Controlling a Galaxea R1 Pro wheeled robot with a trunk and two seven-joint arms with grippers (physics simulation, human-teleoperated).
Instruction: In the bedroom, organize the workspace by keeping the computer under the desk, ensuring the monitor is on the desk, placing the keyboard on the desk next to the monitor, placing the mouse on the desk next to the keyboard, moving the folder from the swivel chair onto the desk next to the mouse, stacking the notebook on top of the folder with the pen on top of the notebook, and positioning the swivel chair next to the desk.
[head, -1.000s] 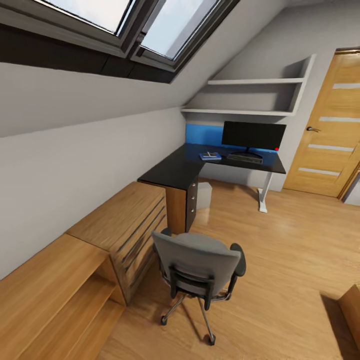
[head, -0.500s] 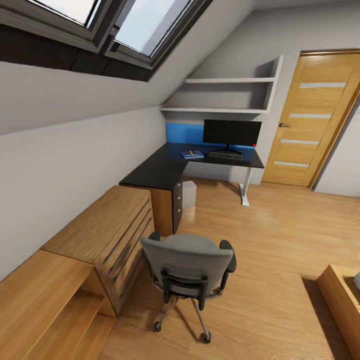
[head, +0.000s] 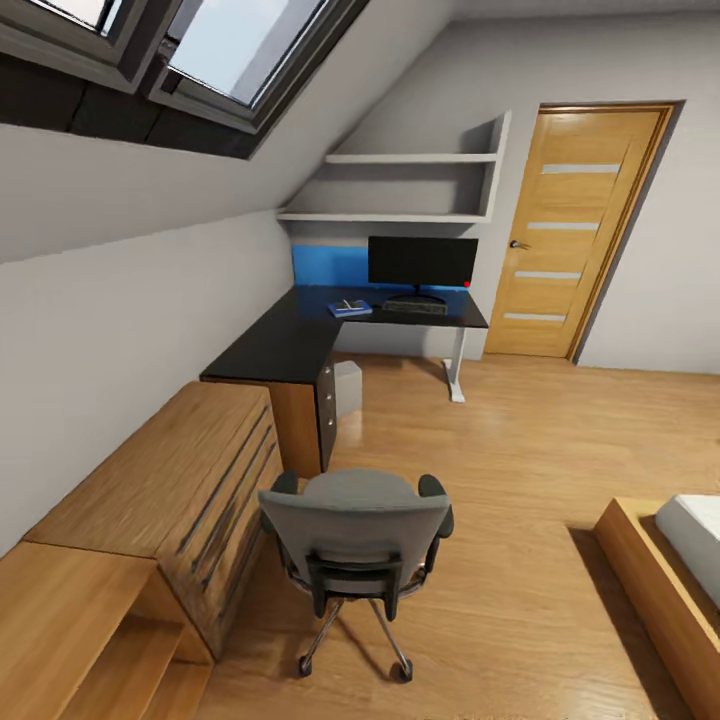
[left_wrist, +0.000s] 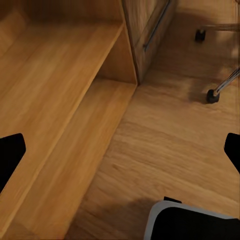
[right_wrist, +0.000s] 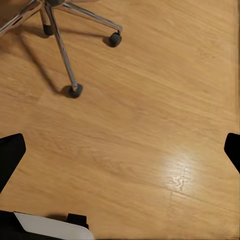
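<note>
The grey swivel chair (head: 355, 525) stands on the wood floor with its backrest toward me, hiding part of its seat and anything there. Farther back, the black L-shaped desk (head: 285, 345) carries the black monitor (head: 422, 262), a dark keyboard (head: 413, 306) in front of it and a blue notebook (head: 350, 308) with a pen-like item on top. A grey computer tower (head: 347, 388) sits under the desk. My left gripper (left_wrist: 120, 155) hangs open above the floor by the low wooden shelf. My right gripper (right_wrist: 120, 155) hangs open over bare floor near the chair's castors (right_wrist: 75, 90).
A wooden drawer unit (head: 170, 480) and a low shelf (left_wrist: 60, 100) run along the sloped left wall. A wooden door (head: 575, 230) is at the back right, and a bed frame (head: 650, 580) is at the lower right. Wall shelves (head: 400, 185) hang above the desk.
The whole picture has shifted left as the camera turned right: the door is fully in view and the bed has come in. The chair and desk items have not moved.
</note>
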